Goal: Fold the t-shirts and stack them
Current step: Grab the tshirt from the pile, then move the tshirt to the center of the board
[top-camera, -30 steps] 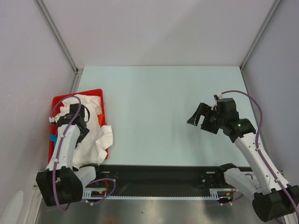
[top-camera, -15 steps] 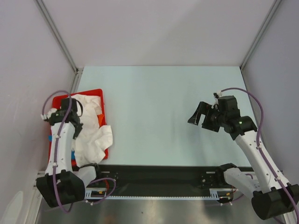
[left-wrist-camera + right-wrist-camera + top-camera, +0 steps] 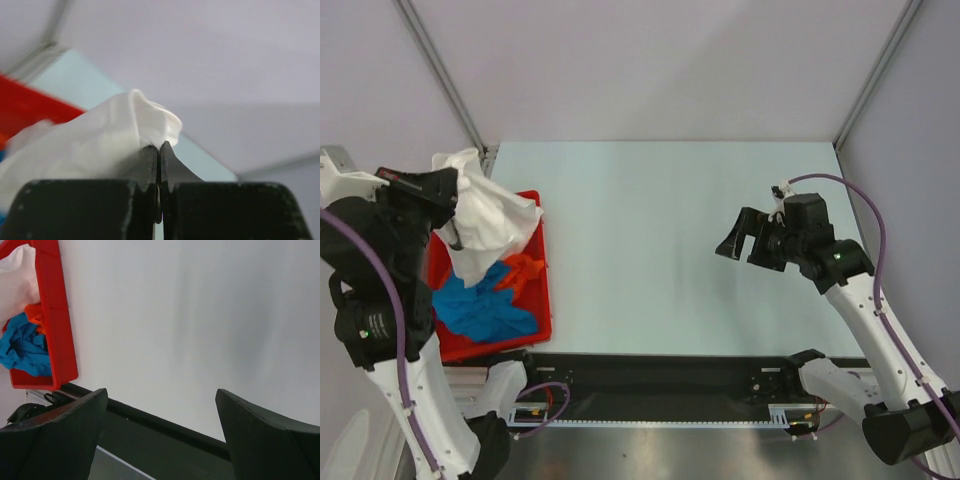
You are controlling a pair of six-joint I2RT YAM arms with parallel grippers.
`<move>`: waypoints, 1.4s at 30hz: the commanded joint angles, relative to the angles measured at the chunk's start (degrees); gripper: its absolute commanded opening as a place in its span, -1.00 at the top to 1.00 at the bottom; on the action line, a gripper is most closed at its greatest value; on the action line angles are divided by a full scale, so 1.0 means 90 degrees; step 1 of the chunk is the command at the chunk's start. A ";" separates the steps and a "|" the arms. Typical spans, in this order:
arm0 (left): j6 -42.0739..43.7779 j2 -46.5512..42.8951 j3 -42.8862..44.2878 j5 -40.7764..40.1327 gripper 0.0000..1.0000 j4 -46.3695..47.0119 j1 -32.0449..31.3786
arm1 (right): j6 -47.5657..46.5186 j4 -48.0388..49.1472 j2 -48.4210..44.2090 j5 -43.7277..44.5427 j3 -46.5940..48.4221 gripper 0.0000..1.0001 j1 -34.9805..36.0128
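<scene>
Table (image 3: 650,200): pale blue-green top, walled on three sides; a black strip runs along its 6 o'clock edge.

Left arm (image 3: 380,290): reared up high at 9 o'clock, close under the overhead camera; purple cable looped along it.

Right arm (image 3: 865,310): reaches from 5 o'clock in toward 3 o'clock, over bare table.

Red bin (image 3: 546,290): rectangular, plastic; lies at 8 to 9 o'clock along the table's left edge.

White t-shirt (image 3: 485,225): bunched and hanging over the far end of the bin, at about 10 o'clock; its top corner is pinched, its lower folds drape down toward the other cloth; whether they touch it cannot be told.

Blue t-shirt (image 3: 475,310): crumpled in the near half of the bin, at 8 o'clock.

Orange t-shirt (image 3: 520,272): small crumpled patch in the bin, just beside the blue one on its right, partly under the white cloth.

Left gripper (image 3: 159,150): clenched, grasping a fold of the white t-shirt; fingers pressed flat together in the wrist view.

Right gripper (image 3: 732,243): released, fingers spread wide, nothing between them; well apart from the bin.
</scene>
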 commanded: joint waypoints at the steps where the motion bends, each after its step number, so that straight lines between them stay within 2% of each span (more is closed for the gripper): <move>1: -0.0578 0.0051 0.0011 0.2829 1.00 0.1945 0.0031 | 0.0062 -0.0167 -0.0282 -0.0005 0.0184 -0.93 0.0031; 2: -0.0920 0.0090 -0.0117 0.3051 0.99 0.2490 -0.0037 | 0.0072 -0.0206 -0.0341 0.0033 0.0203 -0.92 0.0031; 3: -0.1435 0.0129 -0.0264 0.3073 0.99 0.2728 -0.0647 | 0.0130 -0.0245 -0.0428 0.0082 0.0213 -0.91 0.0031; 4: -0.1402 0.0275 -0.0362 0.2725 0.99 0.2875 -0.1262 | 0.0169 -0.0313 -0.0487 0.0131 0.0232 -0.90 0.0022; 5: -0.1198 0.0392 -0.0266 0.1600 0.99 0.2848 -0.2061 | 0.0198 -0.0314 -0.0555 0.0141 0.0262 -0.90 0.0022; 6: -0.0848 0.0616 -0.0139 0.1018 0.99 0.2838 -0.3519 | 0.0228 -0.0333 -0.0672 0.0151 0.0252 -0.90 0.0022; 8: -0.0873 0.1394 0.0232 0.0478 0.99 0.2702 -0.4321 | 0.0355 -0.0392 -0.0771 0.0209 0.0272 -0.89 0.0022; 9: -0.1184 0.1612 0.0243 0.0494 0.99 0.2759 -0.4740 | 0.0374 -0.0440 -0.0810 0.0258 0.0310 -0.91 0.0012; 11: -0.1187 0.2322 0.0135 0.0650 0.99 0.3119 -0.5133 | 0.0404 -0.0713 -0.0898 0.0443 0.0398 -0.94 -0.0008; 12: -0.0993 0.2588 0.0184 0.0632 0.69 0.3053 -0.5464 | 0.0413 -0.0801 -0.0946 0.0511 0.0457 -0.97 -0.0017; 14: -0.0768 0.3174 0.0292 0.0806 0.23 0.3013 -0.5681 | 0.0443 -0.1026 -0.1054 0.0658 0.0467 -0.99 -0.0027; 15: -0.0631 0.3805 0.0398 0.0962 -0.11 0.2820 -0.5788 | 0.0443 -0.1143 -0.1083 0.0697 0.0448 -0.99 -0.0027; 16: -0.0466 0.4111 0.0805 0.0992 -0.24 0.2615 -0.5847 | 0.0452 -0.1202 -0.1112 0.0717 0.0428 -1.00 -0.0037; 17: -0.0271 0.4414 0.1157 0.0954 -0.39 0.1830 -0.5887 | 0.0453 -0.1261 -0.1132 0.0717 0.0428 -0.99 -0.0037; 18: 0.0050 0.5055 0.1586 0.0519 -0.50 0.1242 -0.5955 | 0.0453 -0.1368 -0.1142 0.0746 0.0409 -0.99 -0.0037; 19: 0.0276 0.5313 0.2470 0.0340 -0.67 0.0704 -0.5994 | 0.0443 -0.1407 -0.1152 0.0766 0.0360 -0.99 -0.0037; 20: 0.0549 0.5557 0.2837 0.0155 -0.73 -0.0113 -0.6033 | 0.0433 -0.1417 -0.1181 0.0756 0.0282 -1.00 -0.0037; 21: 0.0967 0.5724 0.3072 -0.0021 -0.84 -0.0450 -0.6121 | 0.0365 -0.1398 -0.1191 0.0737 0.0214 -1.00 -0.0037; 22: 0.1107 0.5658 0.2978 -0.0323 -0.85 -0.0656 -0.6141 | 0.0355 -0.1330 -0.1181 0.0669 0.0010 -1.00 -0.0037; 24: 0.1342 0.5317 0.2123 -0.0229 -0.84 -0.0387 -0.6151 | 0.0364 -0.1116 -0.1123 0.0600 -0.0206 -1.00 -0.0056; 25: 0.1352 0.4764 0.0851 0.0091 -0.82 -0.0105 -0.6141 | 0.0394 -0.0979 -0.1084 0.0552 -0.0362 -0.99 -0.0056; 27: 0.1109 0.4283 -0.0483 0.0512 -0.75 0.0930 -0.6151 | 0.0471 -0.0677 -0.0861 0.0347 -0.0801 -0.99 -0.0095; 28: 0.0992 0.4106 -0.1621 0.0669 -0.72 0.1233 -0.6151 | 0.0501 -0.0376 -0.0733 0.0278 -0.0909 -0.99 -0.0192; 29: 0.0778 0.3863 -0.2125 0.0796 -0.68 0.1729 -0.6151 | 0.0530 -0.0208 -0.0616 0.0200 -0.1161 -0.99 -0.0280; 31: 0.0659 0.3753 -0.3178 0.0798 -0.64 0.2055 -0.6151 | 0.0609 0.0309 -0.0148 -0.0005 -0.1358 -0.90 -0.0533; 32: 0.0649 0.3753 -0.3436 0.0826 -0.61 0.2424 -0.6151 | 0.0551 0.0514 0.0067 -0.0092 -0.1456 -0.83 -0.0612; 33: 0.0669 0.3791 -0.3661 0.0885 -0.60 0.2621 -0.6151 | 0.0434 0.0932 0.0272 -0.0374 -0.1544 -0.26 -0.0671; 34: 0.0698 0.3879 -0.3905 0.0953 -0.59 0.2768 -0.6151 | 0.0114 0.1149 0.0806 -0.0541 -0.1535 0.21 -0.0720; 35: 0.0833 0.4112 -0.3937 0.1031 -0.58 0.2895 -0.6151 | -0.0005 0.1286 0.1091 -0.0630 -0.1487 0.45 -0.0730; 37: 0.1029 0.4445 -0.3782 0.1071 -0.59 0.2926 -0.6151 | -0.0269 0.1337 0.2093 -0.0602 -0.1117 0.20 -0.0701; 39: 0.1322 0.4921 -0.3547 0.0877 -0.59 0.2770 -0.6151 | -0.0659 0.1045 0.2741 -0.0126 -0.0746 -0.30 -0.0594; 42: 0.1625 0.5498 -0.3059 0.0827 -0.58 0.2565 -0.6141 | -0.0973 0.1150 0.3446 0.0188 -0.0354 -0.39 -0.0389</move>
